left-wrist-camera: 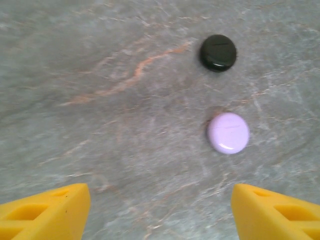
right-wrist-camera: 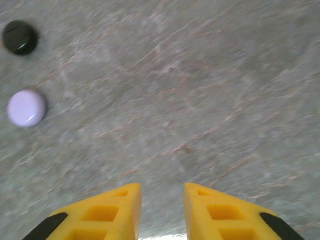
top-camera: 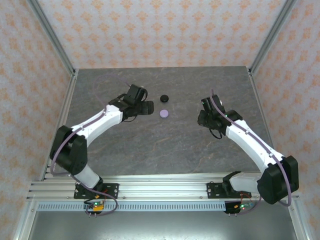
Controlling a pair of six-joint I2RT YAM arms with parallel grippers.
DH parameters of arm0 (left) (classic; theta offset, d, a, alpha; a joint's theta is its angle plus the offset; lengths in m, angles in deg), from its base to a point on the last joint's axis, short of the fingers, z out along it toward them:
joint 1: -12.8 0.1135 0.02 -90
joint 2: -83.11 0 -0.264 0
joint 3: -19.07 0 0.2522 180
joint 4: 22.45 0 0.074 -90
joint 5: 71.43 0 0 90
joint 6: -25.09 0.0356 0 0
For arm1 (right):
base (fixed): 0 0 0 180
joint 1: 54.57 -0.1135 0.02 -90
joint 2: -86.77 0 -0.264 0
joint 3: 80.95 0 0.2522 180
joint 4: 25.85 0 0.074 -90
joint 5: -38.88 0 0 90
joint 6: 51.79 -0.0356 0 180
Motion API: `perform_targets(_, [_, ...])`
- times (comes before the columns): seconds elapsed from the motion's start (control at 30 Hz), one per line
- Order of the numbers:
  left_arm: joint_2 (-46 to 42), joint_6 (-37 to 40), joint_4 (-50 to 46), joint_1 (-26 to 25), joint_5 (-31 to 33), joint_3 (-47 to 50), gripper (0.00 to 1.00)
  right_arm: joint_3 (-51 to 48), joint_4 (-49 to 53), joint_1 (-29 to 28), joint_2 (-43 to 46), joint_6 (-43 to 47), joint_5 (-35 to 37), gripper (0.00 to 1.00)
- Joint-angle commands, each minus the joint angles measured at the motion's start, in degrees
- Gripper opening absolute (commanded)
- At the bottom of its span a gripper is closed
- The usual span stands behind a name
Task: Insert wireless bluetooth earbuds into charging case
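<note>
Apparently insertion is not yet beginning: left gripper (left-wrist-camera: 160,194) gaping empty, right gripper (right-wrist-camera: 162,192) narrowly apart, glossy black round puck (left-wrist-camera: 218,52) and pale lilac round puck (left-wrist-camera: 228,132) lying untouched.

Two pucks on open table
From the lilac puck (top-camera: 164,114), the black puck (top-camera: 164,98) sits apart at 12 o'clock; bare table (top-camera: 160,150) lies free at 6, left gripper (left-wrist-camera: 161,192) at 9, right gripper (right-wrist-camera: 162,190) at 3.

Alt: there were 2 robot arms, left arm (top-camera: 95,125) & right arm (top-camera: 250,142). There were 2 grippers, left gripper (left-wrist-camera: 160,202) & right gripper (right-wrist-camera: 162,202), each w/ 2 yellow fingers (left-wrist-camera: 50,212), 4 total. 1 grey table (top-camera: 150,150) held 2 round pucks: 1 black puck (top-camera: 164,98), 1 lilac puck (top-camera: 164,114).
</note>
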Motion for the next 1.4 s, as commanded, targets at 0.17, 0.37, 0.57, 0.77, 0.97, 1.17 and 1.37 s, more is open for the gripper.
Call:
perform_targets(0.17, [-9.66, 6.05, -7.97, 0.80, 19.24, 5.41, 0.75, -3.93, -3.72, 0.28, 3.69, 5.25, 26.53, 0.31])
perform_targets(0.37, [-13.82, 9.61, -7.67, 2.98, 26.45, 9.34, 0.79, -7.89, -9.07, 0.56, 3.51, 10.37, 36.94, 0.36])
perform_targets(0.57, [-16.94, 12.79, -1.45, 6.09, 30.84, 15.56, 0.83, -9.93, -14.23, 3.57, 2.50, 13.85, 37.63, 0.41])
perform_targets(0.77, [-19.80, 17.44, 9.22, 10.07, 33.01, 22.95, 0.85, -13.16, -21.54, 8.34, 0.66, 15.97, 35.54, 0.47])
perform_targets(0.97, [-21.26, 21.77, 24.26, 15.49, 28.00, 31.59, 0.91, -17.21, -30.03, 15.10, 0.45, 17.45, 25.47, 0.51])
perform_targets(1.17, [-20.90, 21.81, 38.42, 19.60, 19.95, 39.22, 0.94, -21.31, -40.77, 18.83, -0.18, 20.00, 17.71, 0.56])
perform_targets(1.37, [-19.30, 20.57, 48.79, 23.45, 11.09, 43.06, 1.00, -21.20, -44.90, 23.72, -4.00, 19.43, 7.06, 0.62])
